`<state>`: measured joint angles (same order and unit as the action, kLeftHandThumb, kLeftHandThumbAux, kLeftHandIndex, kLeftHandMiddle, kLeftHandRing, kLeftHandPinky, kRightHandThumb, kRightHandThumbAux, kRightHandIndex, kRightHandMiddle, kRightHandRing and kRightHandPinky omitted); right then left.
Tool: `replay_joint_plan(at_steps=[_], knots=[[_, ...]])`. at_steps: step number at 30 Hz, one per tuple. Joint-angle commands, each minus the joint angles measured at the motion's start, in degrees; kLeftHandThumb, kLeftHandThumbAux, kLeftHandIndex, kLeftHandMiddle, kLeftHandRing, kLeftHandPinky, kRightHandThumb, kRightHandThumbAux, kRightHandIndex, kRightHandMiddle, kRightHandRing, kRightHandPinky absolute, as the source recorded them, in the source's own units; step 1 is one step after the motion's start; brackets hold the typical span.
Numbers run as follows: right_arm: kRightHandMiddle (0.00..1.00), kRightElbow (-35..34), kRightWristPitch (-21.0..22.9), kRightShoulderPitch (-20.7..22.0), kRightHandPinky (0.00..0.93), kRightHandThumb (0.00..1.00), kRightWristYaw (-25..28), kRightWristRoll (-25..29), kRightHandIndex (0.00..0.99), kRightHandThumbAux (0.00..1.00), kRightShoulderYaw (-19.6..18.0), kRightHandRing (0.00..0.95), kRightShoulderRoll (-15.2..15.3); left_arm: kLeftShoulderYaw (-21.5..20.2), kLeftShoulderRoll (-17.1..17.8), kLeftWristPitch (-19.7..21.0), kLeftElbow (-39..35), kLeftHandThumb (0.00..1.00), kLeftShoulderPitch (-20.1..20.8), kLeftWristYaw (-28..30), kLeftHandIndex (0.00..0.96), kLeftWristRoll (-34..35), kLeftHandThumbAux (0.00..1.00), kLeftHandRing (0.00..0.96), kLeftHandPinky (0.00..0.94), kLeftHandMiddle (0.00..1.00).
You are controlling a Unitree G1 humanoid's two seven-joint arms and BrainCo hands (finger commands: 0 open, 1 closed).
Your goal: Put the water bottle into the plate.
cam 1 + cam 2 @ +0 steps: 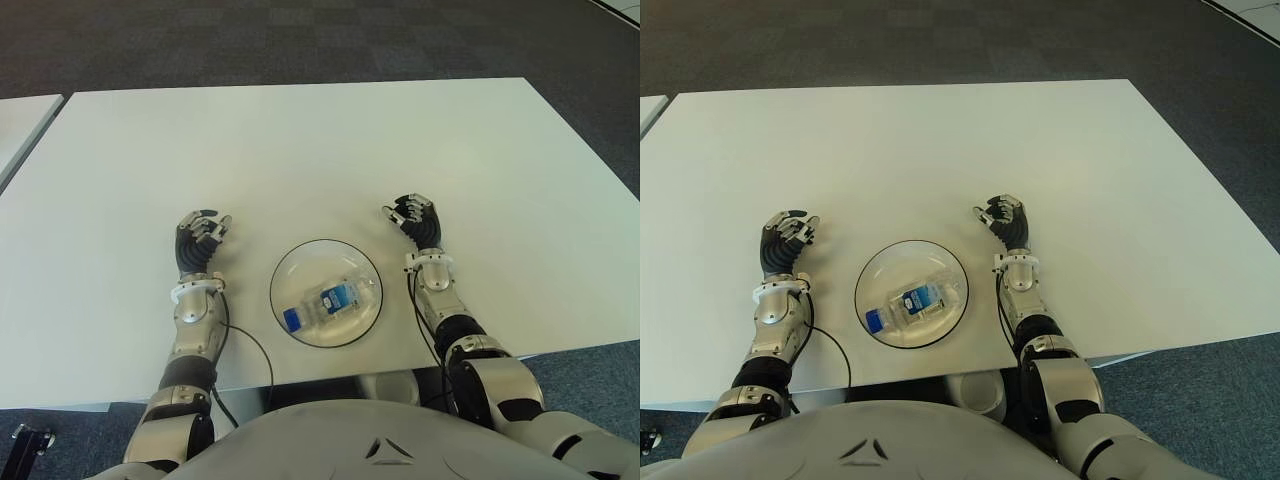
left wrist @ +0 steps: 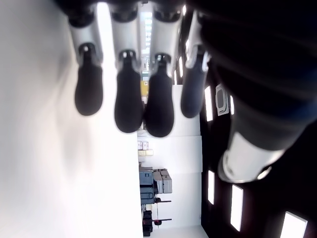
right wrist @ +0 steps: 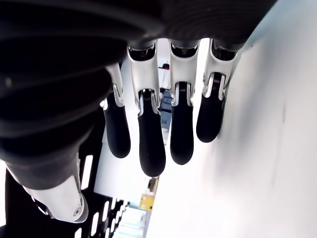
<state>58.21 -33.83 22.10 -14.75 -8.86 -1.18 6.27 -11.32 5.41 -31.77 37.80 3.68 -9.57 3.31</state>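
A small clear water bottle (image 1: 324, 305) with a blue cap and a blue label lies on its side inside the plate (image 1: 363, 269). The plate (a shallow clear dish with a dark rim) sits on the white table near its front edge.

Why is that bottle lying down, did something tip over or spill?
Nothing stands out. The small clear plastic water bottle lies on its side inside the round glass plate, with no spill visible on the white table. The left hand and right hand flank the plate, empty.
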Motion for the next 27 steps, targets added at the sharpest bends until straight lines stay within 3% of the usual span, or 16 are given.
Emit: replay_joint_plan(at_steps=[1,7,27], knots=[[0.679,1.61,0.61,-0.92,0.567,0.709,-0.33,-0.1,0.435,0.729,-0.01,0.663,-0.14,0.36,0.2,0.74,0.52,0.707,-0.58,0.78,0.435,-0.89,0.713,0.656,0.647,0.671],[0.683,1.8,-0.64,-0.95,0.557,0.709,-1.14,0.27,0.435,0.729,-0.4,0.668,-0.5,1.62,1.47,0.4,0.91,0.708,-0.82,0.94,0.435,-3.08,0.715,0.661,0.647,0.677],[0.729,4.7,-5.79,-0.18,0.706,0.709,-3.32,1.19,0.438,0.727,-2.06,0.722,-1.68,2.94,3.28,-0.62,1.88,0.704,-1.0,7.07,0.434,-3.28,0.718,0.628,0.61,0.644]])
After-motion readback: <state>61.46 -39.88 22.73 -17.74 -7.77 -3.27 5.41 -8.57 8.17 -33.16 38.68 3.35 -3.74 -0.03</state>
